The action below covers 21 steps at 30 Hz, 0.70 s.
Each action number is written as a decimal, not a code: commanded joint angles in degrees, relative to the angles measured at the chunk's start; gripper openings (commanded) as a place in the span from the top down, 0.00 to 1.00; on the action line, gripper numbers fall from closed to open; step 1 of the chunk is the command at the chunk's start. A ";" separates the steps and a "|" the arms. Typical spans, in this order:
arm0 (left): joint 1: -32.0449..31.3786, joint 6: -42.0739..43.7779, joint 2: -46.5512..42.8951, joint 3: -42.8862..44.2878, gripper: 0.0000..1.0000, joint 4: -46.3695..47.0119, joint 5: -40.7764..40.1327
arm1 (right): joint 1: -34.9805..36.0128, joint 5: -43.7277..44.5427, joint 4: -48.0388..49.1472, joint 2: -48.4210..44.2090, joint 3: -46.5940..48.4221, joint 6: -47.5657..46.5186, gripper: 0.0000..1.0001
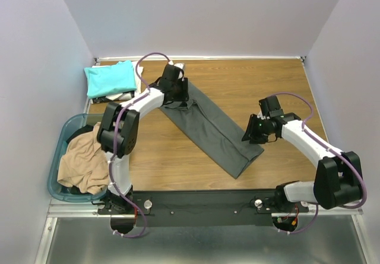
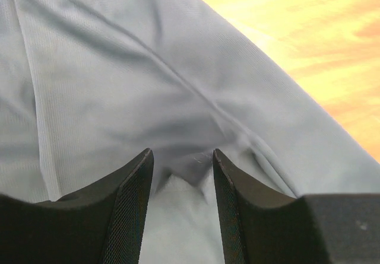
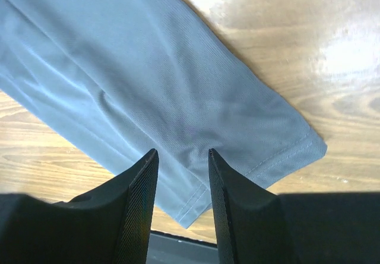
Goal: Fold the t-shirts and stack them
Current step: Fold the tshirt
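Note:
The dark grey t-shirt lies folded into a long strip, running diagonally across the wooden table. My left gripper is open over its far end. In the left wrist view the fingers straddle a pucker of grey cloth. My right gripper is open just above the strip's near hem. The right wrist view shows the hem corner between the fingers. The teal t-shirt lies folded at the back left, with white cloth showing under it. The tan t-shirt hangs in the basket.
The blue-green plastic basket stands at the table's left edge beside the left arm, with dark cloth under the tan shirt. Grey walls close in the left, back and right sides. A black rail runs along the near edge.

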 commanded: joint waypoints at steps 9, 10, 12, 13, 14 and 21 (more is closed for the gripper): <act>-0.07 -7.22 -10.01 -14.04 0.47 3.92 5.35 | 1.32 -4.64 5.91 3.12 -4.39 -5.67 0.53; -0.07 -7.31 -9.23 -14.13 0.47 3.75 5.17 | 1.58 -4.83 6.08 3.29 -4.75 -5.67 0.53; -0.07 -7.84 -7.82 -14.57 0.47 3.83 4.30 | 2.28 -4.57 6.61 3.56 -6.15 -5.24 0.53; -0.07 -7.92 -7.29 -14.74 0.47 3.83 4.03 | 2.72 -4.48 6.70 3.73 -6.59 -4.88 0.53; -0.07 -7.92 -6.68 -14.48 0.47 3.92 3.77 | 2.99 -4.22 6.70 3.99 -6.86 -4.36 0.53; -0.07 -6.70 -1.67 -12.64 0.47 3.66 3.59 | 6.59 -3.43 6.70 6.19 -9.14 0.39 0.53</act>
